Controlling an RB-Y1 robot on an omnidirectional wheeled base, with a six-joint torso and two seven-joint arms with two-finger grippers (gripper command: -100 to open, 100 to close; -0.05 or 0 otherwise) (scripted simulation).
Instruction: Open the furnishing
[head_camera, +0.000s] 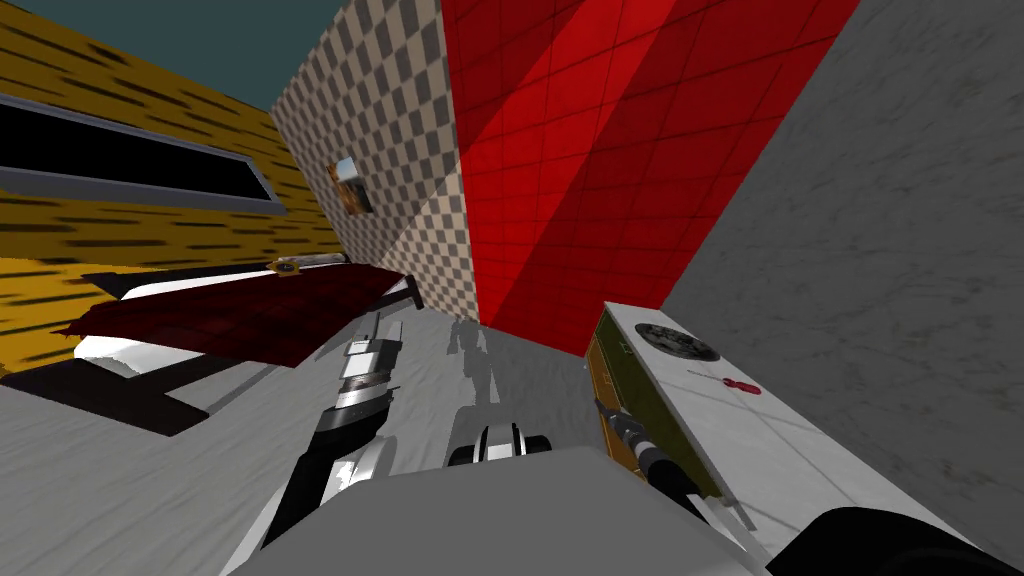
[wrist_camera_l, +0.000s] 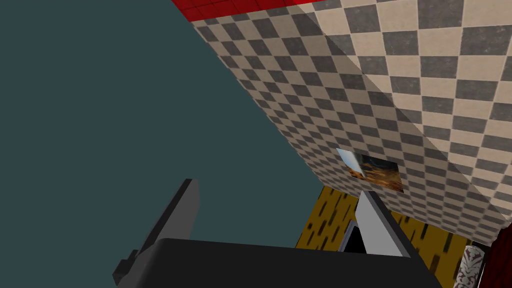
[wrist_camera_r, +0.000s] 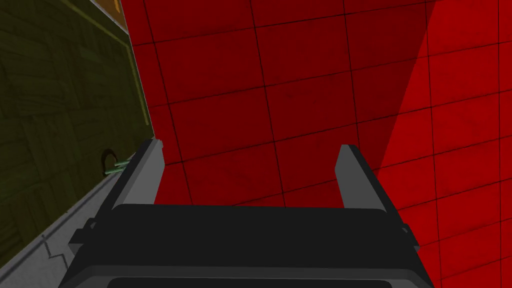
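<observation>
A low cabinet (head_camera: 650, 415) with a white top and a dark olive front stands against the grey wall on my right. My right gripper (head_camera: 604, 405) hovers just in front of its face. In the right wrist view the olive door panel (wrist_camera_r: 60, 100) lies beside the open right gripper (wrist_camera_r: 250, 150). A small green handle (wrist_camera_r: 113, 167) sticks out of the panel just outside one finger (wrist_camera_r: 147, 170), and nothing is between the fingers. My left gripper (head_camera: 386, 328) is raised over the floor, and its fingers (wrist_camera_l: 372, 220) stand open and empty.
A dark round disc (head_camera: 678, 342) and a small red item (head_camera: 742, 386) lie on the cabinet top. The red tiled wall (head_camera: 600, 150) rises straight ahead. A bed with a dark red blanket (head_camera: 230, 315) sits to the left below a window (head_camera: 130, 160).
</observation>
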